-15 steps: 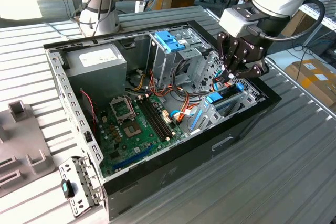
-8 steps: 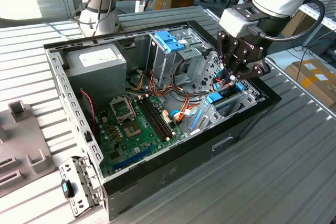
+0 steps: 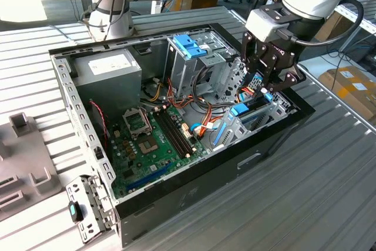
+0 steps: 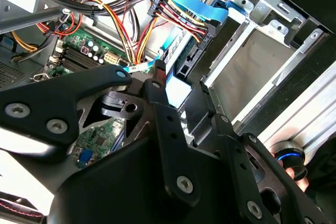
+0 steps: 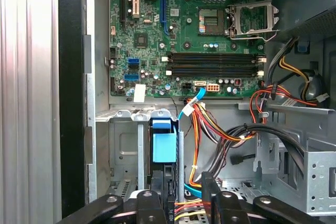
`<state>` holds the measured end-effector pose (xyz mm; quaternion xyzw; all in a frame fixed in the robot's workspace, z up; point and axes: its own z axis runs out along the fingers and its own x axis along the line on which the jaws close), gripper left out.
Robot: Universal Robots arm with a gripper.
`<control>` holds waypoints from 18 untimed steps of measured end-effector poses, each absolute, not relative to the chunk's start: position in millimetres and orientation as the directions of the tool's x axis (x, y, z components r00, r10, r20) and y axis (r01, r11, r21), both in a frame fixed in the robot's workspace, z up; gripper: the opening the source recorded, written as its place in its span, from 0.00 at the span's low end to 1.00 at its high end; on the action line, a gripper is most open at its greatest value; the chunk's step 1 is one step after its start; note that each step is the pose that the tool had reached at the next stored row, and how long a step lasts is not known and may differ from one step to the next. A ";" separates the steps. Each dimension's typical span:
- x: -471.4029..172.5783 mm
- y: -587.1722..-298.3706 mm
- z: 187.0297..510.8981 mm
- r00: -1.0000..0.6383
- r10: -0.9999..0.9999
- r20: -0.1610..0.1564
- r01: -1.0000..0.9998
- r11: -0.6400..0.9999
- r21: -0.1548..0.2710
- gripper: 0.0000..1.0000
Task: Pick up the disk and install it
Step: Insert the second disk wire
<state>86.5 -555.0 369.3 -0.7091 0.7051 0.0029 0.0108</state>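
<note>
Disk (image 5: pixel 164 148), seen edge-on with its blue rail uppermost, stands upright in the drive bay at a corner of the open computer case (image 3: pixel 247 163), which lies on the desk (image 3: pixel 329 192). The pincer (image 3: pixel 271 89) hovers just over that bay, fingers straddling the disk; I cannot tell whether they clamp it. Judging by this, the install looks nearly done, though full seating is unclear.

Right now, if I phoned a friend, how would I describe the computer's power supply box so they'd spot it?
Find the open black computer case on the ribbed metal table. Beyond its green motherboard, in the far corner at the exterior view's left, sits the power supply: a closed grey box with a white sticker, unlike the open metal cages beside it.
</note>
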 end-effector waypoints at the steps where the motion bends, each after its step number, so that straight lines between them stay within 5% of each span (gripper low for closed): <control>1: 86.5 -555.0 369.3 0.006 -1.000 -0.019 -1.000 -0.005 -0.011 0.42; 18: 86.5 -555.0 377.5 0.006 -0.999 -0.037 -1.000 -0.005 -0.011 0.42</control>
